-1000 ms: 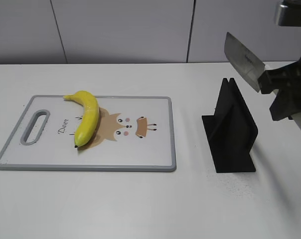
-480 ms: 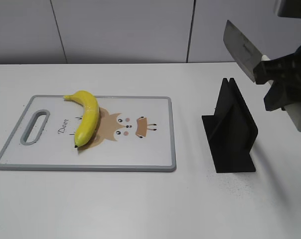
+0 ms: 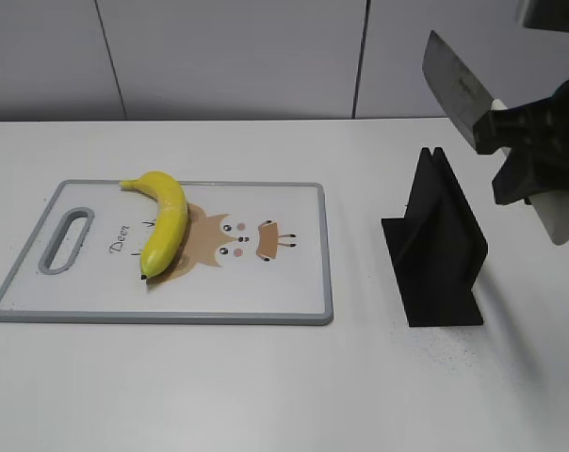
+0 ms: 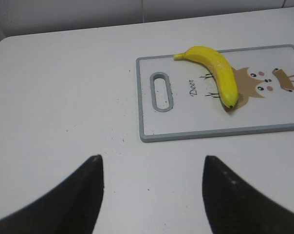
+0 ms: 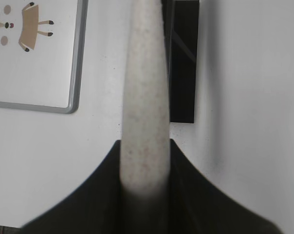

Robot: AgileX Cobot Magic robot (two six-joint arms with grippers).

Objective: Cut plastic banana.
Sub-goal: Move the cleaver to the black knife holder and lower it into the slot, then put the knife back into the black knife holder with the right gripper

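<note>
In the exterior view, the plastic banana (image 3: 165, 220) lies on the left part of a white cutting board (image 3: 266, 292) with a grey rim, a slot handle at its left end and a cartoon deer printed in the middle; the banana's stem points to the back left, its dark tip toward the front, and it covers part of the drawing. To the right of the board, apart from it, a black knife stand (image 3: 437, 247) sits on the white table (image 3: 266, 386). Above and to the right of the stand, the right gripper (image 3: 525, 151) is clamped on the pale handle of a cleaver (image 3: 457, 87), whose broad steel blade rises up and to the left, clear of the stand. In the left wrist view, the left gripper (image 4: 152, 190) hovers over bare table with its two dark fingers (image 4: 86, 187) spread wide apart and nothing between them; the banana (image 4: 215, 72) and the board (image 4: 186, 131) lie beyond it, well apart from it. In the right wrist view, the right gripper's fingers (image 5: 103, 195) press against both sides of the speckled cream cleaver handle (image 5: 144, 112), which runs up the middle of the frame over the black stand (image 5: 183, 73), with a corner of the board (image 5: 74, 73) at the upper left.
</note>
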